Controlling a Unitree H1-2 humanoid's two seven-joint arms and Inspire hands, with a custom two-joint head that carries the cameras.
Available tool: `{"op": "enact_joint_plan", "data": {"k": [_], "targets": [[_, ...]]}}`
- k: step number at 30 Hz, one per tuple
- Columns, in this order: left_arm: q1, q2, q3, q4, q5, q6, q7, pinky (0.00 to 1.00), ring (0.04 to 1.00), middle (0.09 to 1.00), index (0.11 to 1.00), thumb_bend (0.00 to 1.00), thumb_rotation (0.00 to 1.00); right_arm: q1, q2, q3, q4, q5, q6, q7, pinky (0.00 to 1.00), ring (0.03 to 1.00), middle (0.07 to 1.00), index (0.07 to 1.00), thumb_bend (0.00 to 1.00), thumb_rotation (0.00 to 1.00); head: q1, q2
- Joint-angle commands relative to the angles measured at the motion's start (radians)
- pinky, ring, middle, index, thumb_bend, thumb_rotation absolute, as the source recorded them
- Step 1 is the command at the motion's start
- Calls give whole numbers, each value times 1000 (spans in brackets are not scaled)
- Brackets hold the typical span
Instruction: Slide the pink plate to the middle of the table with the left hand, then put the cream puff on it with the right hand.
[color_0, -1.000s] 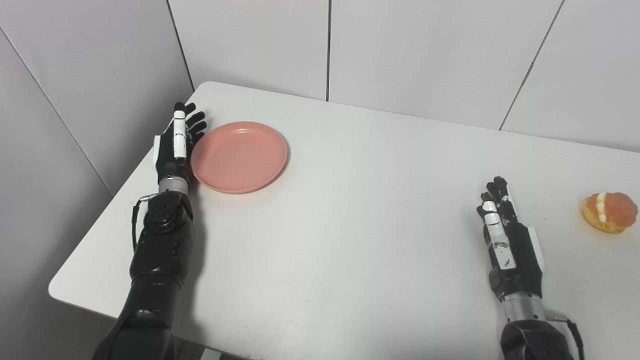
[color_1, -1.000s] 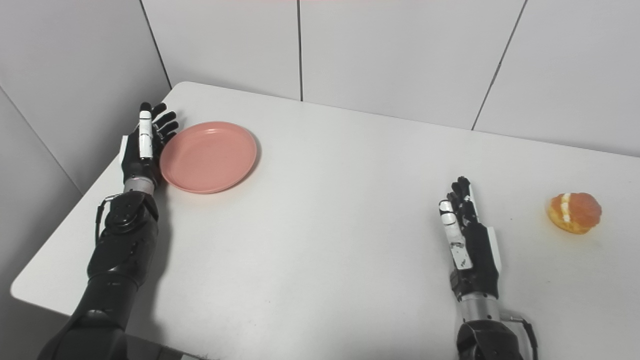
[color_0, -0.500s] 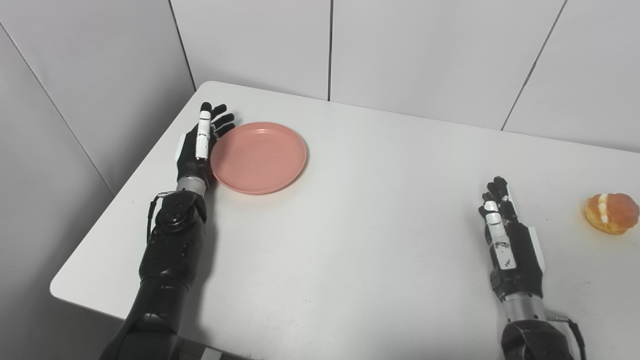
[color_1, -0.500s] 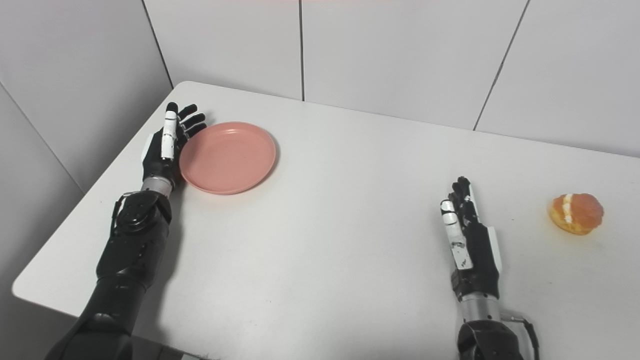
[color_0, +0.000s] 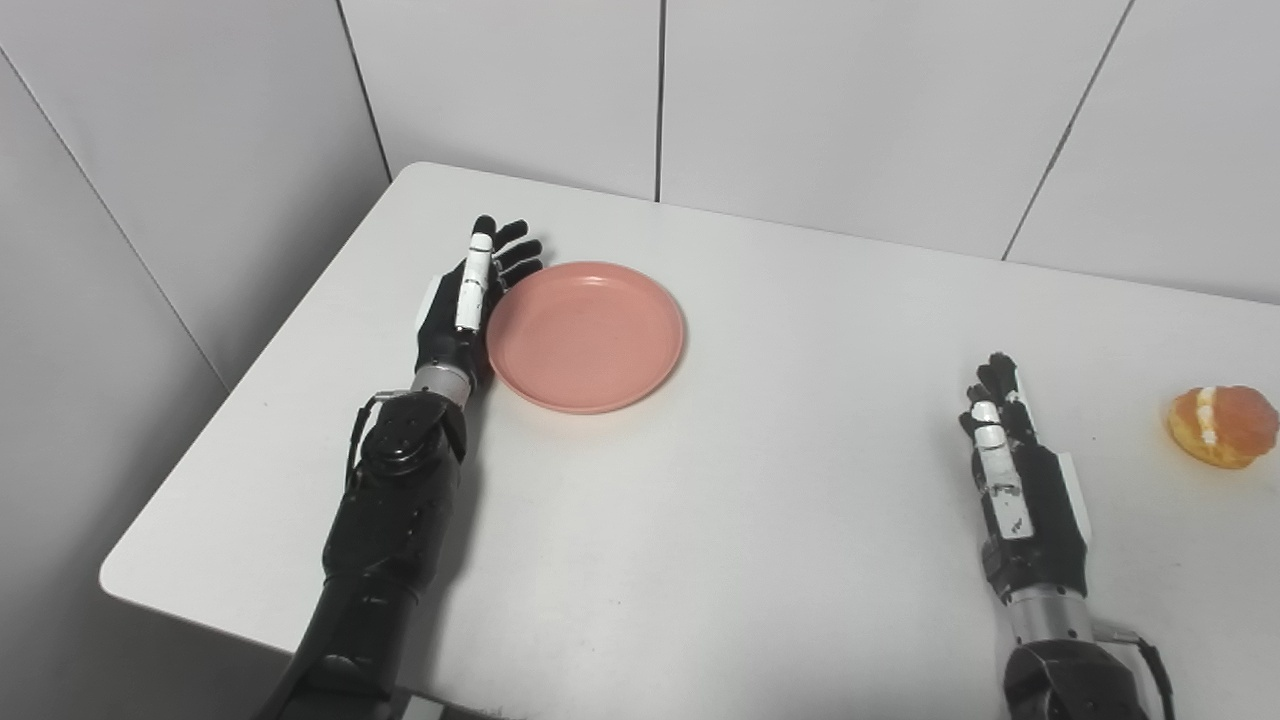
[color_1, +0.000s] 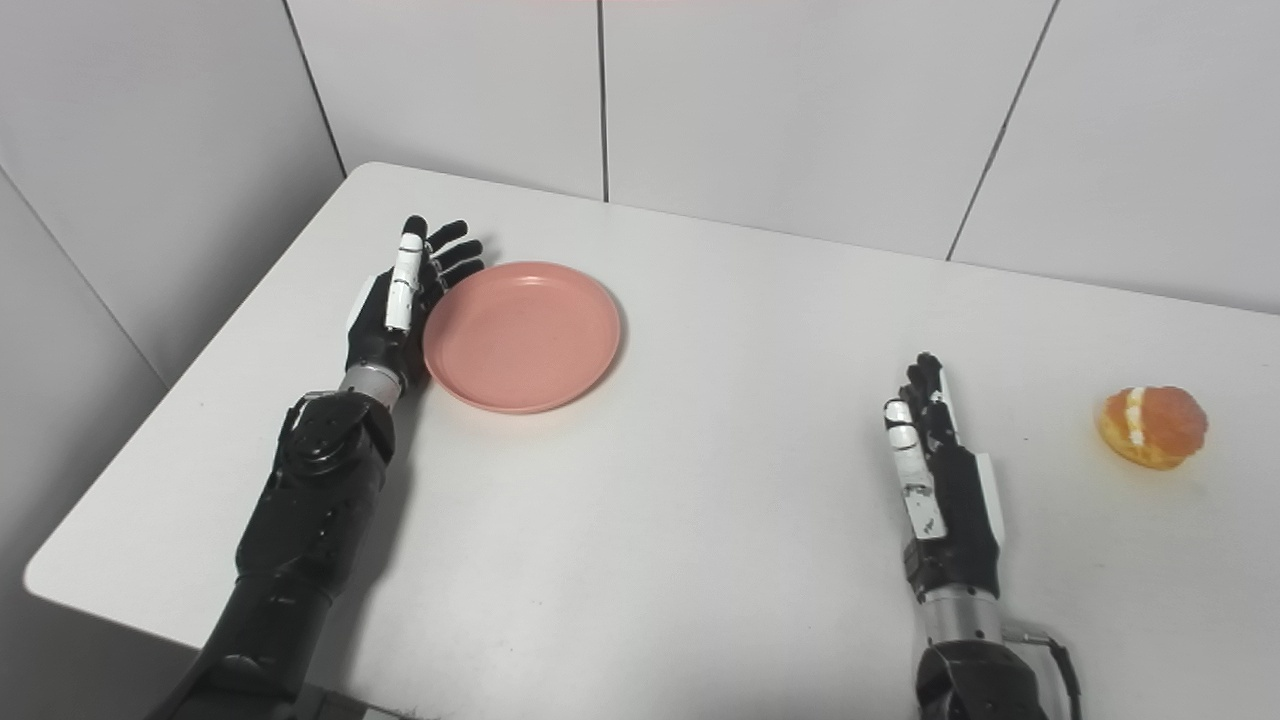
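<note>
On the white table (color_0: 760, 560), our left hand (color_0: 462, 315), fingers extended, presses against the pink plate's (color_0: 585, 335) left rim; our right hand (color_0: 1020, 480) rests open, the cream puff (color_0: 1222, 425) near its right.

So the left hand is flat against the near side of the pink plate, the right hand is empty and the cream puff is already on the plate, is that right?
Not quite. The cream puff is not on the pink plate; in the right eye view it lies on the table far to the right, beyond the right hand. The rest holds: the left hand is flat against the plate's side, and the right hand is empty.
</note>
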Motion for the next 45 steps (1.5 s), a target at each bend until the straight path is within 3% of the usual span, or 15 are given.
{"op": "enact_joint_plan", "data": {"k": [1,11,18,28,32,36,42,45], "targets": [[-13,-6,-20,-27,-7,22,-42,815,820,806,793,670,1000,3,-3,-6,5,-3,-26,-4,1000,1000,994,989,664,821,0,0],[16,-33,-74,-123,8,101,-54,833,824,810,798,660,1000,15,-6,6,-16,-43,-44,-20,979,962,966,970,586,799,-89,25],[41,-46,-115,-185,27,128,-62,843,824,818,806,651,1000,9,19,14,-26,-81,-32,-57,954,945,948,950,610,791,-169,39],[76,-70,-151,-224,18,128,-109,841,850,847,838,640,1000,-10,53,22,-14,-120,-32,-104,939,941,948,944,608,807,-319,47],[100,-81,-175,-247,36,118,-119,855,860,851,844,614,1000,-16,65,21,-8,-124,-29,-114,938,939,946,938,650,819,-369,48],[121,-89,-190,-252,35,86,-132,871,873,862,853,609,1000,-18,66,39,-11,-172,-11,-133,907,921,935,931,656,868,-407,43],[146,-104,-208,-249,37,40,-151,886,884,882,874,595,1000,-22,63,59,-12,-191,1,-125,951,960,969,972,638,939,-429,38],[164,-113,-211,-287,19,90,-153,900,893,893,883,613,1000,-24,65,61,-10,-191,4,-125,955,963,972,976,636,943,-440,35]]}}
